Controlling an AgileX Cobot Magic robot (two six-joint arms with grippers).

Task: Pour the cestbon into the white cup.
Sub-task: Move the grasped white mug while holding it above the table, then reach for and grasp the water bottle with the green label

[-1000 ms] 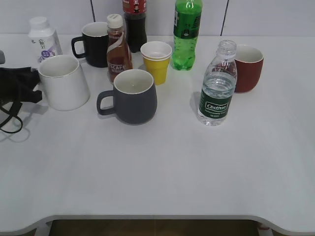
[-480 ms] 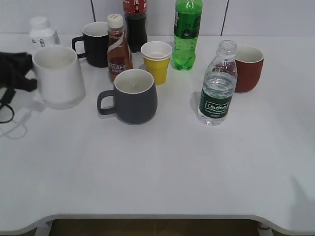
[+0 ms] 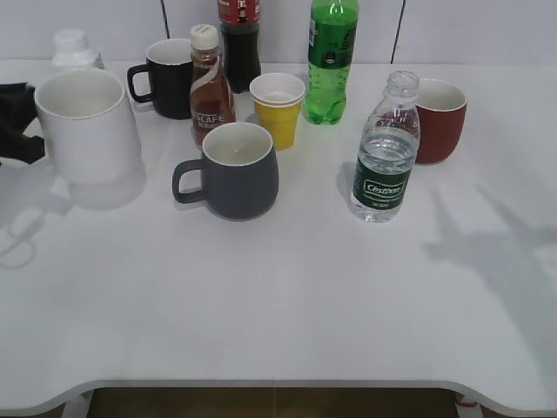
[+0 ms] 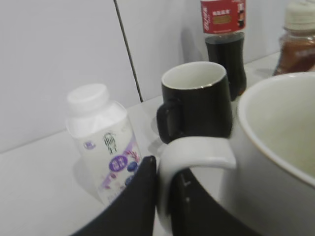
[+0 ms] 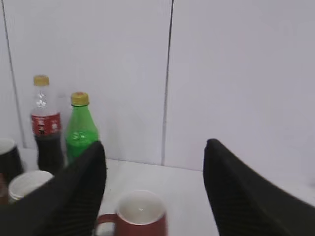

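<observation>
The white cup (image 3: 87, 126) is being held by its handle in the clamped left end effector (image 4: 165, 196) above the counter's (image 3: 278, 305) left edge, while the upright, uncapped cestbon (image 3: 384, 150) is standing well right, nearer the right end effector (image 5: 155, 191), whose fingers are being kept apart.

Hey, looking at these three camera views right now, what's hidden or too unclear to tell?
- Right gripper: absent from the exterior view; only its shadow falls on the table.
- Cestbon: outside both wrist views.
- Left gripper: its fingertips are dark and blurred in the left wrist view, at the white cup handle.
- Milk bottle: mostly hidden behind the white cup in the exterior view.
</observation>
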